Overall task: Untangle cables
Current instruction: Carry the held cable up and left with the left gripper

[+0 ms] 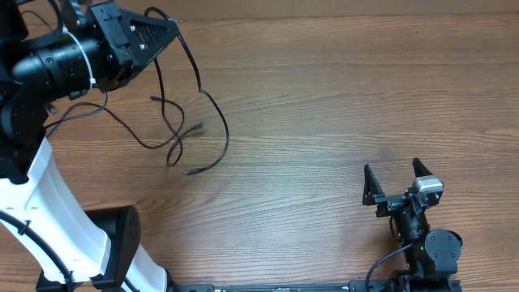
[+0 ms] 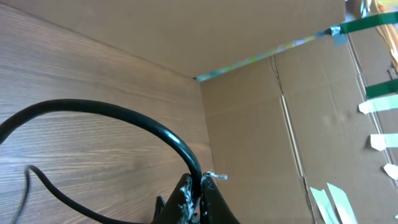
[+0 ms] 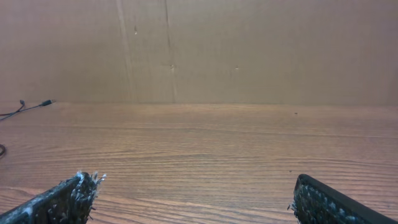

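Presently held: one strand of the cables [image 1: 227, 132], pinched by the left gripper [image 1: 173, 32] at the far left of the table [image 1: 349, 89].
Left fingers: closed hard on that strand. The left wrist view shows the black cord arching out from between the fingers [image 2: 217, 208] and bending away over the wood.
Reason for hold: judged to be a lifting grip. Taking one strand by its upper stretch would let the rest trail below, so the crossings can be drawn apart.
Right gripper [image 1: 395, 180]: parked at the near right of the table, well apart from the cables.
Right fingers: spread wide and holding nothing, with bare wood between them in the right wrist view.
Reason for placing: judged to be standing by, free to pin or take a second strand.
Cables, location: left half of the table, below and to the right of the left gripper, lying on the wood except for the gripped stretch.
Cables, look: thin, black and slightly glossy, far slimmer than the fingers. They lie in loose open curves rather than a tight knot.
Crossings: several strands overlap near the middle of the group; the exact count cannot be told.
Plug ends: small, with two lying free, one plug end [image 1: 197, 126] inside the loops and another plug tip [image 1: 189, 172] at the lower edge.
Backdrop: a cardboard wall [image 3: 249, 50] stands behind the table.
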Available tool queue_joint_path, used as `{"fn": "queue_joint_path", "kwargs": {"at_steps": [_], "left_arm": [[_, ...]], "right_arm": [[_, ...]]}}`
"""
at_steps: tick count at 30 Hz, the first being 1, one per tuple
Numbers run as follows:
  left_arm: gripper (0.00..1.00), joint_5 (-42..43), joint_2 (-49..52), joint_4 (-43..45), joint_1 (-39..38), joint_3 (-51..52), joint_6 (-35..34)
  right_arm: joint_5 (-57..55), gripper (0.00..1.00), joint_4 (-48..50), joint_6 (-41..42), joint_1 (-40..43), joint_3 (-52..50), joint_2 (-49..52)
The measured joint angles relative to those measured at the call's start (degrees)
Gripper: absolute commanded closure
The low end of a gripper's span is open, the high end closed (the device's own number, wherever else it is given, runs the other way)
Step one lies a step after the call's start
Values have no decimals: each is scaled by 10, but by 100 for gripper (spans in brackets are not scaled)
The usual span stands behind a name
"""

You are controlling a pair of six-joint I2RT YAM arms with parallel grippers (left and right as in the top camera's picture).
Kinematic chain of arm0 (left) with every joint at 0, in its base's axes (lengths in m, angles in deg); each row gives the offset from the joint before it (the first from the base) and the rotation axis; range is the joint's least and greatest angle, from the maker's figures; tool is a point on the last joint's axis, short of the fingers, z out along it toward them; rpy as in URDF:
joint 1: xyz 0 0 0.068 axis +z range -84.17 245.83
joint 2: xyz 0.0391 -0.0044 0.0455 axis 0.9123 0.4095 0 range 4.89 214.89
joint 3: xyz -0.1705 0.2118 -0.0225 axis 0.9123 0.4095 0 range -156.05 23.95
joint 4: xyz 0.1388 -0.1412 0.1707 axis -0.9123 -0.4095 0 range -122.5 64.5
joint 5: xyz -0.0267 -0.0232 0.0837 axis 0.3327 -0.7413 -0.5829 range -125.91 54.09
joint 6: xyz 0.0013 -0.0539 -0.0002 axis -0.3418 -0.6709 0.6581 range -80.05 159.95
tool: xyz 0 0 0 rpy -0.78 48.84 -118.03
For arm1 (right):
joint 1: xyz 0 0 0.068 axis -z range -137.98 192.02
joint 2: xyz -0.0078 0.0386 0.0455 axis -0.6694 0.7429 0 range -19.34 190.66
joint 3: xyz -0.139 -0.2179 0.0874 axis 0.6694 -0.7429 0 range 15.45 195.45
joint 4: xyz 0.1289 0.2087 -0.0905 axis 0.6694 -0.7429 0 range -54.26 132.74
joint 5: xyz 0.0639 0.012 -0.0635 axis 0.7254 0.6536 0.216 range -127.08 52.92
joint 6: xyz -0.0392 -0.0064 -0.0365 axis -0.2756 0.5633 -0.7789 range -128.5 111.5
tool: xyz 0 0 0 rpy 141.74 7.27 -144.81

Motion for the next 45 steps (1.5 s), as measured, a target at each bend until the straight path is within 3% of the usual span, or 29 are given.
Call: {"fn": "queue_joint_path", "kwargs": {"at_steps": [18,29,45], "left_arm": [[96,19,-5,0,-25,0,-27],[96,10,-17,0,-82,0,-43],[96,-87,-17,0,-190,0,-59]], "right_arm": [[0,0,0,0,0,0,0],[0,0,0,0,0,0,0],[0,0,0,0,0,0,0]]}}
